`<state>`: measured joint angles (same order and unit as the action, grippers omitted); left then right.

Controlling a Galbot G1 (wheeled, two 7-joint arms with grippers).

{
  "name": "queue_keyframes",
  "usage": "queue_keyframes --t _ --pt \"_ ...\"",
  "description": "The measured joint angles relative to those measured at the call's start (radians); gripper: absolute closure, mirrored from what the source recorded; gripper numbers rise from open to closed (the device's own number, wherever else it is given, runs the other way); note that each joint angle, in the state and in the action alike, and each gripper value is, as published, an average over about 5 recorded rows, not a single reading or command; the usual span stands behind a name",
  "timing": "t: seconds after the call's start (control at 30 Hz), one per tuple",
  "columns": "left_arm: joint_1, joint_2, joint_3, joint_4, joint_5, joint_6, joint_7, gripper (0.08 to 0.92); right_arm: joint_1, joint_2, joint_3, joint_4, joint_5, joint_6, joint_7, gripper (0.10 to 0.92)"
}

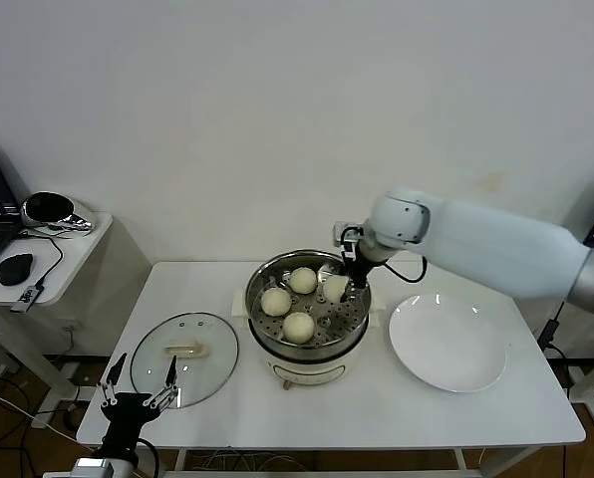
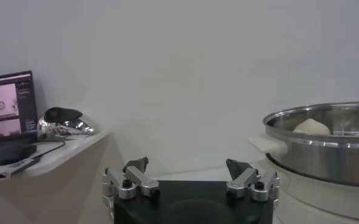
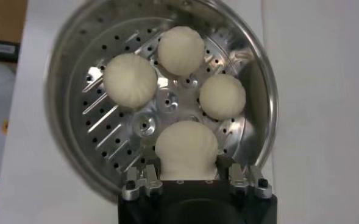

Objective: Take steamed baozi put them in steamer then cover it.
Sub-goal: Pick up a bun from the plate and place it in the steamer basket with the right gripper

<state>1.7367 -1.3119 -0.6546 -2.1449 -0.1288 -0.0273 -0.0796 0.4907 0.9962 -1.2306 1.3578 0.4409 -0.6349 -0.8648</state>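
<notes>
Steel steamer (image 3: 161, 97) holds three baozi — the right gripper (image 3: 188, 176) fingers clasp the fourth baozi (image 3: 186, 149) inside; the left gripper (image 2: 188, 179) idles, spread wide, and the cover (image 1: 184, 358) waits on the counter (image 1: 377, 408).

Right end effector (image 3: 187, 176) clamped around fourth baozi (image 3: 186, 146) inside steamer (image 3: 75, 146).

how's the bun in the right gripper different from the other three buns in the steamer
The held baozi sits between the right gripper's fingers at the right side of the steamer; the other three baozi lie free on the perforated floor, touched by nothing. In the head view the held one is partly hidden by the gripper, while the three show whole. The three are round and smooth, the held one is squeezed out of shape; all four are cream-white, and inside the steel basket.
</notes>
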Motion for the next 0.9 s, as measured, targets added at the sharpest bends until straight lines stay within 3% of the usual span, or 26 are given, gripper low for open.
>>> queue_keyframes --t 0.53,0.9 --pt "-0.005 0.0 0.0 0.004 -0.004 -0.001 0.0 0.177 -0.066 0.082 0.003 -0.093 -0.055 -0.014 0.017 0.446" --pt "-0.009 0.001 0.002 0.007 -0.004 -0.001 0.0 0.177 -0.055 0.051 0.03 -0.061 -0.049 -0.018 0.003 0.213"
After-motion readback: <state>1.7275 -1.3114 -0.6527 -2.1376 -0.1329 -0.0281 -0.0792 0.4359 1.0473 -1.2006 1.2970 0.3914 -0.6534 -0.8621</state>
